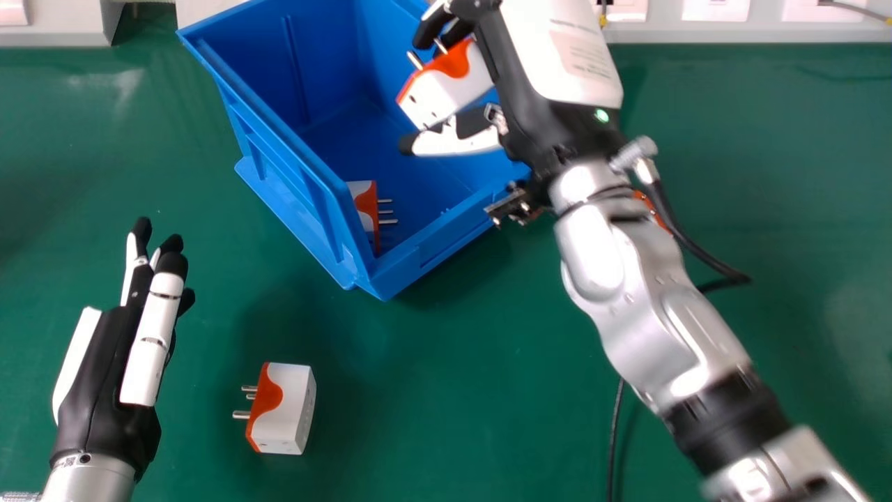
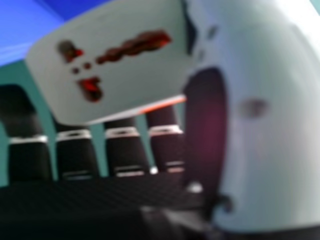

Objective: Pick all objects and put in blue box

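My right hand (image 1: 519, 84) grips a white and orange plastic plug adapter (image 1: 446, 87) between its thumb and fingers, over the open blue plastic box (image 1: 432, 242). Inside that box I can see a second white and orange adapter (image 1: 364, 206), prongs out, by the near corner. On the green desk (image 1: 488, 348), nearer me and apart from the box, lies a third white and orange adapter (image 1: 287, 411). Just left of it I have my left hand (image 1: 111, 376), fingers extended.
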Robot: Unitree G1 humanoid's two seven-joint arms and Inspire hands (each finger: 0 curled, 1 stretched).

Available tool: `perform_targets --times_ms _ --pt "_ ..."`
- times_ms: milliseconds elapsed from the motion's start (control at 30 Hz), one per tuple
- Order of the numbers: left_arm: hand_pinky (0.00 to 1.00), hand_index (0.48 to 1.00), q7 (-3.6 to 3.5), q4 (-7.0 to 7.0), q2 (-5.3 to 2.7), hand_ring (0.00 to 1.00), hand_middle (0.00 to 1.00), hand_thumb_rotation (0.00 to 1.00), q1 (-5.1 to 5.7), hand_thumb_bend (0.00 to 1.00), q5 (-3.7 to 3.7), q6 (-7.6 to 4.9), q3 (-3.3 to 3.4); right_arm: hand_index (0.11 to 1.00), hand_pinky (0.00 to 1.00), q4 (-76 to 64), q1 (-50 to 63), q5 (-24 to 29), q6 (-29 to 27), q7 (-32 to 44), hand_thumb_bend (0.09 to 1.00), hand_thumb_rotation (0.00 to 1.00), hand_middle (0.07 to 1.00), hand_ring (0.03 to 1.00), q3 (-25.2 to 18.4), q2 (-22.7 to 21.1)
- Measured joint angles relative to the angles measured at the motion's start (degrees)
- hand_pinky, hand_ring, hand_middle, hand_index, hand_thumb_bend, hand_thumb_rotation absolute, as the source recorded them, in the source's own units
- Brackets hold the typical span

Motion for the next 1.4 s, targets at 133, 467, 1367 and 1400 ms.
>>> perform_targets --times_ms 133,467,1367,1400 --pt "0.96 1.000 0.09 -0.79 -0.26 0.99 1.00 1.00 0.72 0.47 0.01 -0.01 -0.19 0.567 0.27 9.9 -7.4 0.5 -0.4 -1.1 0.481 0.00 0.527 0.415 0.6 1.6" --pt "0.96 1.000 0.70 -2.88 -1.28 0.99 0.99 1.00 2.24 0.48 0.11 0.20 -0.66 0.572 0.27 30.0 -19.9 0.1 1.4 -2.5 0.482 0.00 0.511 0.403 5.3 5.9" --pt "0.90 0.990 5.75 -6.03 -1.92 0.96 0.97 0.99 2.43 0.46 4.11 4.62 -2.20 0.535 0.32 41.5 -24.2 3.7 1.2 1.4 0.494 0.00 0.496 0.414 8.4 7.2" --pt "0.90 0.990 6.06 -6.26 -1.99 0.96 0.97 0.99 2.43 0.46 4.49 4.85 -2.37 0.535 0.32 41.5 -24.2 4.1 1.2 1.6 0.494 0.00 0.496 0.414 8.1 7.2"
